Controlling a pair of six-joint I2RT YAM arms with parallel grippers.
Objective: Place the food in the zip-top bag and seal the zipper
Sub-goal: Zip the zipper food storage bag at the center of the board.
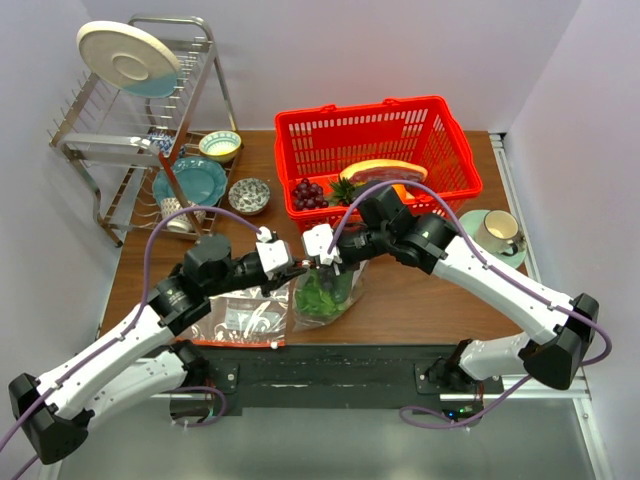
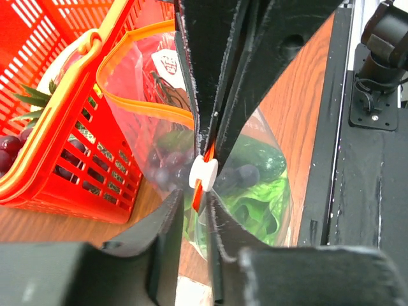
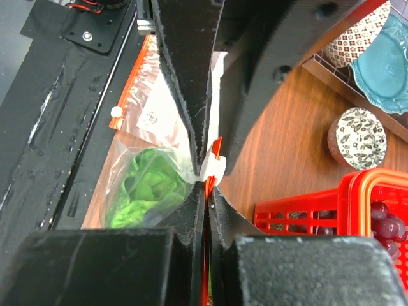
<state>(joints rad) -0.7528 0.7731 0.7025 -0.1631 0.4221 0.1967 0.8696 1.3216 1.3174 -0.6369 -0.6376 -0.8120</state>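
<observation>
The zip-top bag hangs upright over the table's near middle, with both grippers at its mouth. Through the plastic I see green cabbage leaves and a dark cucumber. The zipper is an orange strip that still gapes in a loop on the basket side. Its white tab sits right at my left gripper's fingertips, which are closed narrowly around it. Tip to tip with the left one, my right gripper is shut on the strip just past the tab.
A red basket with purple grapes and other fruit stands just behind the bag. A second clear bag lies flat at the near left. A dish rack, bowls and a teal plate are back left, and a cup on a saucer is at the right.
</observation>
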